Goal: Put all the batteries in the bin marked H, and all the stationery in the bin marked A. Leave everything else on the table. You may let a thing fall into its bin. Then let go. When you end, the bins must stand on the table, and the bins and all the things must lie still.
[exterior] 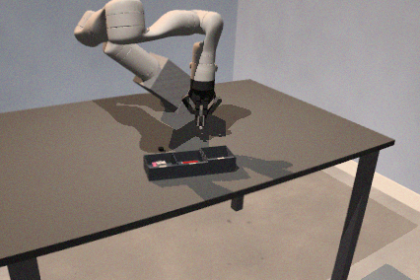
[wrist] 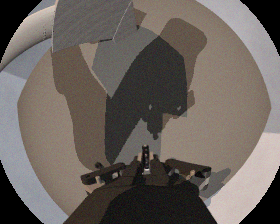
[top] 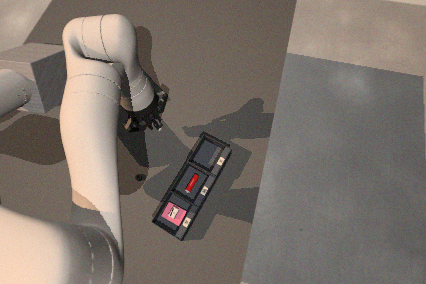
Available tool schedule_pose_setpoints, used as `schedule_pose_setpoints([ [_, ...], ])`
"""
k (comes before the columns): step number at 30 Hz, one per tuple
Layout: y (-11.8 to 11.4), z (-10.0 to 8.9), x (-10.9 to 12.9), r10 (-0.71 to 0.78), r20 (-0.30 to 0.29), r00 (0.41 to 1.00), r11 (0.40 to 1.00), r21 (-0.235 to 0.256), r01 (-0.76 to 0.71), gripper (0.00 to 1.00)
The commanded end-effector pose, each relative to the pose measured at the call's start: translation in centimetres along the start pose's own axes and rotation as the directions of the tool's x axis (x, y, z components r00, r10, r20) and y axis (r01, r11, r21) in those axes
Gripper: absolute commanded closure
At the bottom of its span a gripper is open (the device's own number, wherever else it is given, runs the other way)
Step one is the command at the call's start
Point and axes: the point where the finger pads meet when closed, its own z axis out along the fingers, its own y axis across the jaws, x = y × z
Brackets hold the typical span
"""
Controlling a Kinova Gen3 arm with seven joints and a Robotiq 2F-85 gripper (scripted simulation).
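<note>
Probably bare test room: plain blue-grey walls [exterior: 306, 24], lone dark table [exterior: 306, 127], mounted arm [exterior: 163, 26].

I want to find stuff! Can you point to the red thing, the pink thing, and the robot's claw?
Red thing [top: 192, 182]: top view, middle of its body, in the middle bin.
Pink thing [top: 174, 212]: top view, its flat top face, in the end bin.
Claw [exterior: 200, 121]: exterior view, between the fingertips, shut on something small.
</note>
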Motion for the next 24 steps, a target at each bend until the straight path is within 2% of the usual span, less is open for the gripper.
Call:
schedule_pose_setpoints([
  [1, 0.2, -0.5, -0.1, 0.001, 0.004, 1.000, 1.000, -0.006, -0.001, 0.95],
  [6, 0.0, -0.5, -0.7, 0.001, 0.004, 1.000, 1.000, -0.006, -0.001, 0.95],
  [20, -2.3, -0.6, -8.8, 0.001, 0.004, 1.000, 1.000, -0.006, -0.001, 0.95],
  [23, -2.4, -0.6, -9.2, 0.001, 0.004, 1.000, 1.000, -0.006, -0.001, 0.95],
  [24, -2.6, -0.6, -9.7, 0.051, 0.004, 0.999, 0.999, -0.006, -0.051, 0.95],
])
